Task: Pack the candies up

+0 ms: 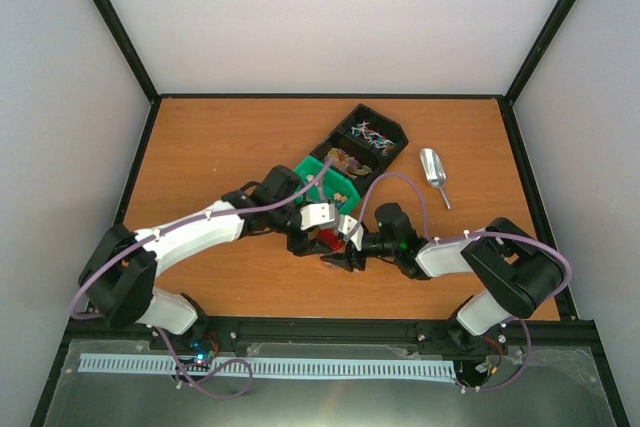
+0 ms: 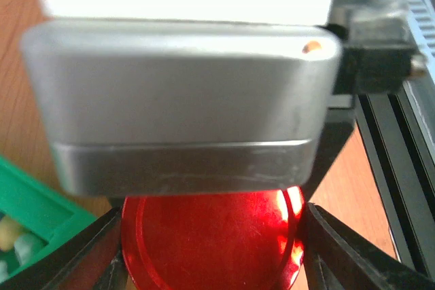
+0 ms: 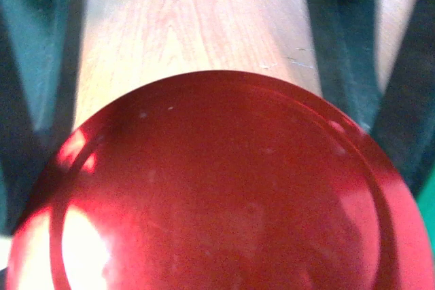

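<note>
My left end effector [image 2: 212,236] clamps a red disc [image 3: 217,188] by its edges; my right end effector [image 1: 335,260] grips it too. The candies [image 1: 372,133] lie in the black box [image 1: 384,117] and green tray [image 1: 308,169] just beyond.

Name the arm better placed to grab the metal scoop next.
Right. The scoop lies far right, nearer the right gripper; the left gripper sits farther off, with the right arm between.
</note>
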Robot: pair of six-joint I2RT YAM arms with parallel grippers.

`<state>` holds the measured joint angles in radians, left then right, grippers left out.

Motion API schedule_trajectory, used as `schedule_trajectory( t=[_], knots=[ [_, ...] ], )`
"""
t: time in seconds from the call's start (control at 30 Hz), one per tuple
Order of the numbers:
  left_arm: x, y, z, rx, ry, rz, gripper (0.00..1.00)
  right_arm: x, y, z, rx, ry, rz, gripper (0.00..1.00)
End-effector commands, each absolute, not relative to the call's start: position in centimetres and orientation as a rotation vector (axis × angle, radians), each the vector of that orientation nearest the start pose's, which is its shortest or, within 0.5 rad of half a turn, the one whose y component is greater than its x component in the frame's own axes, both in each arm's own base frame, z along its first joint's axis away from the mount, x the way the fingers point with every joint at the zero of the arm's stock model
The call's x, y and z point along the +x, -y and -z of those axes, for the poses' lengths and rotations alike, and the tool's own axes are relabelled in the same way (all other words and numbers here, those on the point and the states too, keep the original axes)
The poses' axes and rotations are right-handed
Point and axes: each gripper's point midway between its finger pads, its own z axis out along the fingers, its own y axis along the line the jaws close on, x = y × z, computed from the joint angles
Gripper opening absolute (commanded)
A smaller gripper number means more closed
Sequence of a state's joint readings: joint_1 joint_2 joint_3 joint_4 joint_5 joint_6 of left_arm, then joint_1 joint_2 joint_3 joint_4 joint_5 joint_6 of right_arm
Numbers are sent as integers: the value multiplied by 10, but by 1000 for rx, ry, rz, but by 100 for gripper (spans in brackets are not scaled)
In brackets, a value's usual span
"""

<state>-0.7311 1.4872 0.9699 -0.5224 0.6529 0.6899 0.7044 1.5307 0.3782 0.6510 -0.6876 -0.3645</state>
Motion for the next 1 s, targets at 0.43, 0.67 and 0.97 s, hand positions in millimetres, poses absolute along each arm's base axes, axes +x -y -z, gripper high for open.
schedule_trajectory(
  t=[0.43,0.67,0.97],
  knots=[
    [217,303,-131,-1886,3026,-1182,32,217,-290,-75,-1243,-1656,-791,91],
    [216,310,-127,-1694,3051,-1267,32,230,-300,-74,-1216,-1663,-782,88],
    [176,314,-138,-2021,2641,-1438,33,218,-299,-71,-1280,-1624,-800,54]
  ],
)
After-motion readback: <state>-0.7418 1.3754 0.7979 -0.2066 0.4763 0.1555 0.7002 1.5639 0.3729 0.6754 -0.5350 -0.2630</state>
